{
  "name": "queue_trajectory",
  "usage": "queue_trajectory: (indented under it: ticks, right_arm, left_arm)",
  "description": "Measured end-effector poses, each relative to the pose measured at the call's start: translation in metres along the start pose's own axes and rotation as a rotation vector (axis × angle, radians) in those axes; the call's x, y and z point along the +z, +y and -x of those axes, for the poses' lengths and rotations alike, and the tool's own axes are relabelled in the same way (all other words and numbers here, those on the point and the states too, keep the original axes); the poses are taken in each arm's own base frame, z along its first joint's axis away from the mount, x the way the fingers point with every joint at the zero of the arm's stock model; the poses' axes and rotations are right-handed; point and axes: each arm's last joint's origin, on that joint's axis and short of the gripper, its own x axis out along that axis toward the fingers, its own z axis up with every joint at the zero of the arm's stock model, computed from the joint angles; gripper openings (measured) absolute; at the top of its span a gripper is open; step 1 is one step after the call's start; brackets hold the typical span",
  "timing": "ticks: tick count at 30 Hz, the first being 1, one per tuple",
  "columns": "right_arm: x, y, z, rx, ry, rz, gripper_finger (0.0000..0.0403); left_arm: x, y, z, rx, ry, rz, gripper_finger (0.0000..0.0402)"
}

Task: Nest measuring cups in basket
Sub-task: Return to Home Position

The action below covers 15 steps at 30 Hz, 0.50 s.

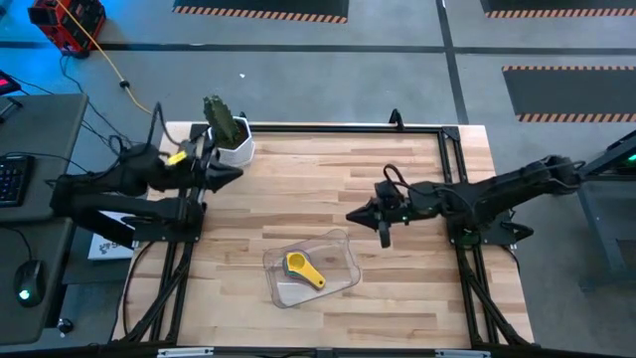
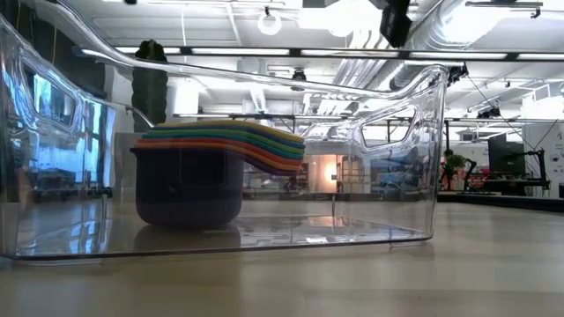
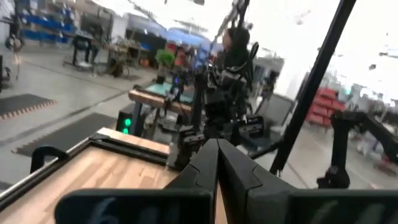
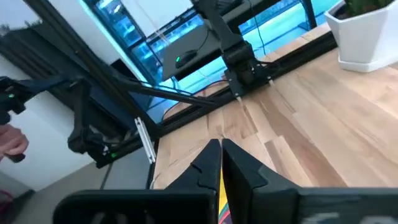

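The measuring cups sit nested in one stack, yellow on top, inside the clear basket at the near middle of the desk. The left end effector hangs at the far left beside the white cactus pot, fingers together and empty. The right end effector hovers just beyond the basket to its right, fingers likewise together, holding nothing.

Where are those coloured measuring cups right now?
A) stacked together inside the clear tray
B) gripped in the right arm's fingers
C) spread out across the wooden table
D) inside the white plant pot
A: the low view shows the measuring cups nested in one stack inside the clear basket, and in the high view the left gripper and right gripper are both apart from it.
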Motion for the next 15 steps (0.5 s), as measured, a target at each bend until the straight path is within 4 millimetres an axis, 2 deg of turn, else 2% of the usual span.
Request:
queue_trajectory:
  ticks: [6, 11, 15]
  right_arm:
    - [0.008, -0.003, -0.009, 0.016, 0.047, 0.080, 0.0002]
    - [0.006, -0.013, -0.010, -0.042, 0.096, 0.055, 0.0000]
    - [0.005, -0.013, -0.010, -0.040, 0.106, 0.030, 0.0000]
  left_arm:
    - [-0.034, 0.006, 0.019, -0.018, -0.022, -0.011, 0.0000]
    - [-0.052, 0.011, 0.032, -0.037, -0.037, -0.036, 0.0000]
    - [-0.064, 0.015, 0.045, -0.063, -0.073, -0.006, 0.0000]
